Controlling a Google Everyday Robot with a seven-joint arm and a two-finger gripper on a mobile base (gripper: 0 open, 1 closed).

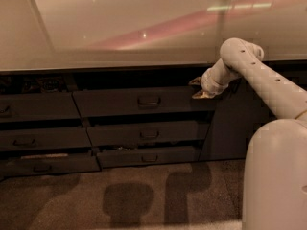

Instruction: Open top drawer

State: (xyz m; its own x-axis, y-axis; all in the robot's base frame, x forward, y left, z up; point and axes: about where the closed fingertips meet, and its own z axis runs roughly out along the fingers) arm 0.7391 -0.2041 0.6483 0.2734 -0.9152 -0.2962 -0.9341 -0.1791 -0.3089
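Sideways, tool (197, 88) at top drawer (110, 105) (arm (268, 80) bent)

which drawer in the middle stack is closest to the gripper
The top drawer, widest of the three; the gripper sits at its upper right corner.

A wide, dark grey-brown top drawer (120, 103) with a flat front and a small central dark loop handle (148, 100) sits under the counter. The gripper (197, 88) is at its upper right corner.
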